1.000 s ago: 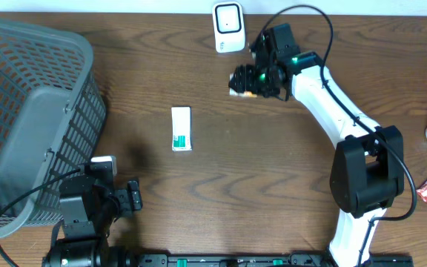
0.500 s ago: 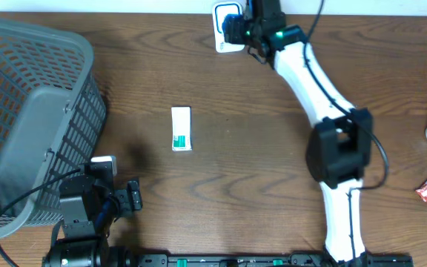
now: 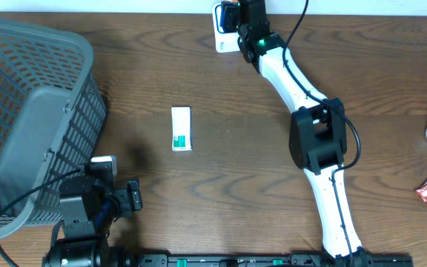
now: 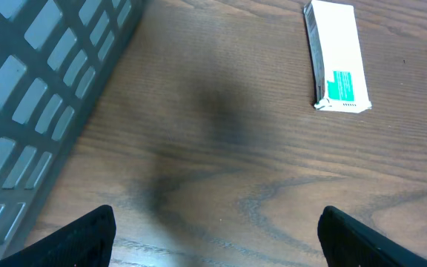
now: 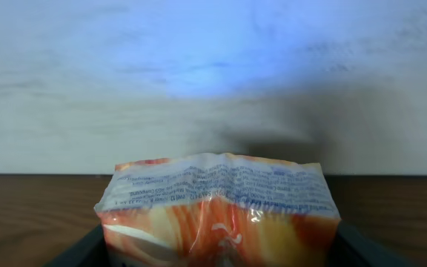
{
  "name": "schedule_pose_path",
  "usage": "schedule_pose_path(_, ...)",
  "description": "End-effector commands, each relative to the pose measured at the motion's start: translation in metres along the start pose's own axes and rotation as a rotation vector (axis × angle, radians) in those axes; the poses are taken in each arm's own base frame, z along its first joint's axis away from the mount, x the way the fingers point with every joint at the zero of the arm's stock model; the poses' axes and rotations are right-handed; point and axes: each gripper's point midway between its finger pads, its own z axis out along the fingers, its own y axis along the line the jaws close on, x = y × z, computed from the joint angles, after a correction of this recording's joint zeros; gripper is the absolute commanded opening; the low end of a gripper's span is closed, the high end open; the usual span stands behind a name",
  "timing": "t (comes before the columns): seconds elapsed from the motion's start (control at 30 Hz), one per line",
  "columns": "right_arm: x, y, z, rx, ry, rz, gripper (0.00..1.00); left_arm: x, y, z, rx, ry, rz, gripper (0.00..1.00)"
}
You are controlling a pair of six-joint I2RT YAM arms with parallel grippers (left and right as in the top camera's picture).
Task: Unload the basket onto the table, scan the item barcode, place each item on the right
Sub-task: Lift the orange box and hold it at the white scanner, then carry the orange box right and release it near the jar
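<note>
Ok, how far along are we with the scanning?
Done: the snack packet is picked up, clamped in the right gripper. In hand: it is held over the scanner; whether it registered I cannot tell. Left: the white box lies untouched, possibly next; the left gripper is open, empty.

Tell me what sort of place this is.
Probably a mock shop checkout, laid out on a wooden table: a white scanner at the far edge, a grey basket on the left, and packaged goods such as a box and an orange packet.
</note>
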Motion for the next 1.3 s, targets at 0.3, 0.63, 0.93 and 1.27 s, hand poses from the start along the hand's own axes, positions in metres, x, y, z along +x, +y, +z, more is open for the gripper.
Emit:
schedule_pose_path(0.3, -0.005, -0.011, -0.026, 0.122, 0.120, -0.060, 0.52, -0.001, -0.002, -0.001, 0.011, -0.003, 0.016, 0.88)
schedule_pose_path(0.63, 0.025, -0.162, -0.169, 0.609, 0.656, -0.136, 0.55, -0.001, -0.002, -0.001, 0.011, -0.003, 0.016, 0.88)
schedule_pose_path(0.93, 0.097, -0.313, -0.263, 1.010, 0.997, 0.093, 0.50, -0.001, -0.002, -0.001, 0.011, -0.003, 0.016, 0.88)
schedule_pose_path(1.27, 0.171, -0.430, -0.340, 1.238, 1.095, 0.421, 0.72, -0.001, -0.002, -0.001, 0.011, -0.003, 0.016, 0.88)
